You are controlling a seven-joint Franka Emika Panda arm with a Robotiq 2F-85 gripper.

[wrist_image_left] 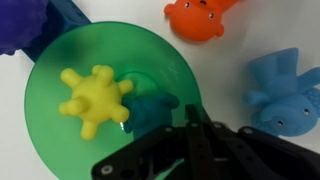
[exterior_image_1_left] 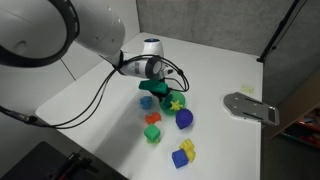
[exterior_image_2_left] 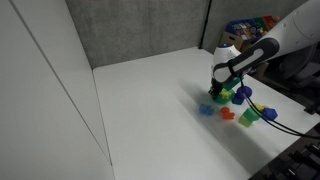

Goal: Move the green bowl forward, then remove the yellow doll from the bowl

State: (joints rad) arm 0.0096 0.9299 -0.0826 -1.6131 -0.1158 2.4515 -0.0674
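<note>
Gripping the green bowl (wrist_image_left: 105,45) at its left rim, the gripper (wrist_image_left: 190,125) looks to have its jaws pinched on the plastic. The yellow doll (wrist_image_left: 95,100) sits inside. Bowl-moving step, I reckon; next calls for sliding it forward across the counter (wrist_image_left: 140,15), releasing, then plucking the doll.

green bowl (wrist_image_left: 48,135) cut off below, purple toy (wrist_image_left: 16,22) cropped

Bright, even light; soft shadows; wrist view slightly blurred up close.
</note>
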